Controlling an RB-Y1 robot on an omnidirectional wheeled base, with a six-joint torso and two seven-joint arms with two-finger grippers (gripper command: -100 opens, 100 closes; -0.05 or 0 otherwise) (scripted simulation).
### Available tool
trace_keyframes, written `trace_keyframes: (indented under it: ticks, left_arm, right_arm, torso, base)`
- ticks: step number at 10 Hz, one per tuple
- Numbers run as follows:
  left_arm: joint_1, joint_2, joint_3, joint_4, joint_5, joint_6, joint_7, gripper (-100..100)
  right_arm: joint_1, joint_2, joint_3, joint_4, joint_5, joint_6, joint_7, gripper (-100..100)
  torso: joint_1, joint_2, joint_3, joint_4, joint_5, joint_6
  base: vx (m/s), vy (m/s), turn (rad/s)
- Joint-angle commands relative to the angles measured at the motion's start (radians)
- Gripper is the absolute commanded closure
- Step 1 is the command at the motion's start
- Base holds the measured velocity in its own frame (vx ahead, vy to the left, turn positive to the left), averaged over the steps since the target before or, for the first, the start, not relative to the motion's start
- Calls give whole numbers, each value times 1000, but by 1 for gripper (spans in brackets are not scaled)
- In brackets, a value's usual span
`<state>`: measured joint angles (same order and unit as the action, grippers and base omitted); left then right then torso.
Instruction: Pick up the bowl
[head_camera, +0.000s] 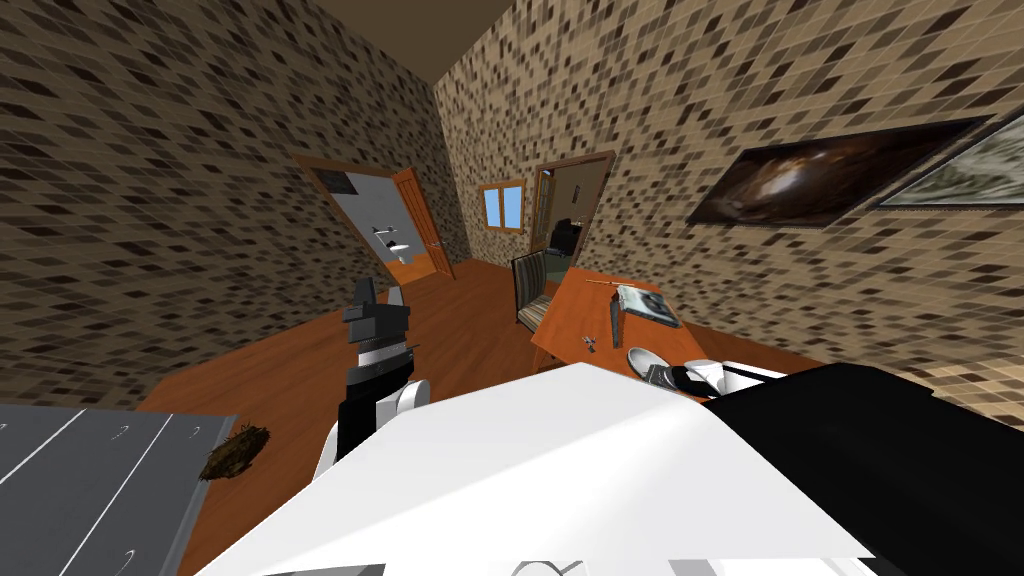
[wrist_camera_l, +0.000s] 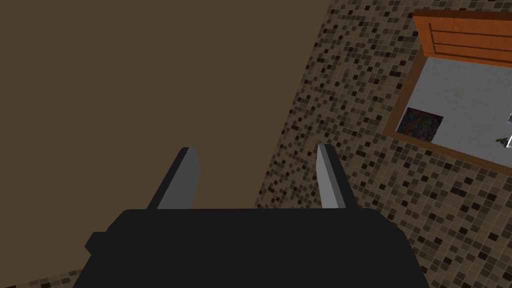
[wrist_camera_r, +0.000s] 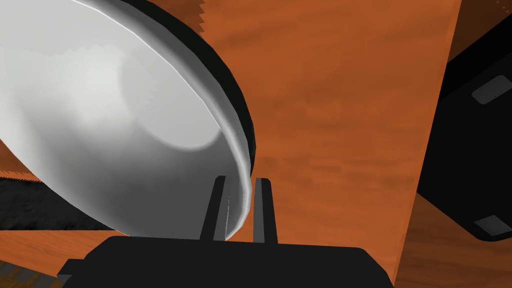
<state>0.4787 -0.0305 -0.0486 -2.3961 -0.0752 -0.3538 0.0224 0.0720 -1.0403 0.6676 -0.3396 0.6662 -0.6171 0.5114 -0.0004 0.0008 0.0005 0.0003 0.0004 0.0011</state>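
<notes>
On the near right, at the near end of an orange, wood-grained surface, sits the bowl, close to the surface's near edge in the head view. It is shallow and round, smooth and glossy, white shading to grey inside, with a flat circular bottom and a thin rim; its outer side reads as dark. Its hollow shows only that pale, curved wall. The right gripper reaches it from the near side, and its jaws are clamped on the rim, one thin blade inside the wall and one outside. Whether the bowl's base rests on the surface I cannot tell. Farther along the same surface lie a flat, rectangular book with a grey cover, a slim dark rod just left of it, and a small pale item too small to name. A chair with striped upholstery stands at the surface's far left end. The left gripper is raised well to the left of the surface, over the orange-brown plank floor, its two light grey blades standing apart. On the near left stands a flat-fronted grey cabinet crossed by thin white lines, and touching its right corner on the floor lies a dark brown, twiggy nest-like thing whose inside I cannot make out.
</notes>
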Motion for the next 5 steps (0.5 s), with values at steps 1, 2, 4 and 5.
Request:
trace_keyframes:
  ticks: [1,2,4,5]
  left_arm:
    - [0,0,0,0,0,0,0,0]
    - [0,0,0,0,0,0,0,0]
    - [0,0,0,0,0,0,0,0]
    - [0,0,0,0,0,0,0,0]
  right_arm:
    - [0,0,0,0,0,0,0,0]
    - [5,-29,0,-25,2,-13,8,100]
    - [5,-54,-2,-37,3,-36,24,100]
    - [6,-39,-1,-25,3,-20,15,100]
  torso:
    - [0,0,0,0,0,0]
    - [0,0,0,0,0,0]
    - [2,-2,-1,-1,1,1]
    - [3,-3,-2,-1,2,1]
  base:
    - [0,0,0]
    - [51,26,-225]
    - [65,42,-179]
    - [32,20,-59]
